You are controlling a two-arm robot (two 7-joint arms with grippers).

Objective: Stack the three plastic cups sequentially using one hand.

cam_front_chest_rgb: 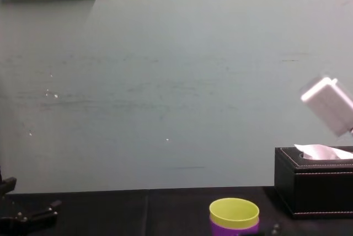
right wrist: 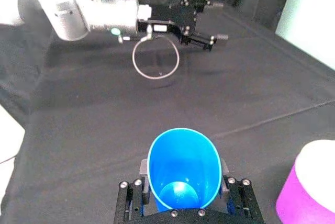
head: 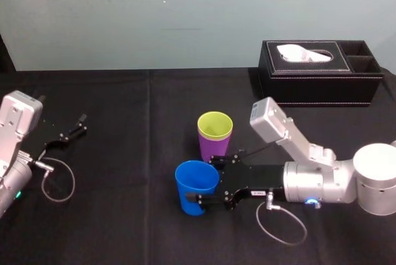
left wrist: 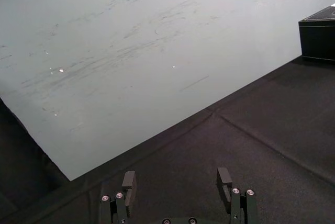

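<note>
Clasping a small round blue plastic cup (head: 196, 189) in the right black two-fingered gripper (head: 207, 179).
Head: pinching it upright at the black surface's (head: 124, 172) near middle, just beside a purple plastic cup (head: 213, 148) nesting a yellow-green one (head: 215, 125). Left wrist: spreading wide the empty fingers (left wrist: 129, 185) of the idle left gripper (left wrist: 176, 182). Right wrist: pressing both right fingers (right wrist: 142, 168) against the blue walls.

We find the inner cup (head: 215, 125) nested in the outer cup (head: 213, 148) near the middle of the surface (head: 124, 215). Just beside them at 7 o'clock, the lone cup (head: 196, 187) stands clasped in our right hand (head: 204, 179), which reaches in from 3 o'clock. The tissue box (head: 322, 73) lies behind at 2 o'clock. Our left hand (head: 71, 130) sits well apart at 9 o'clock.
</note>
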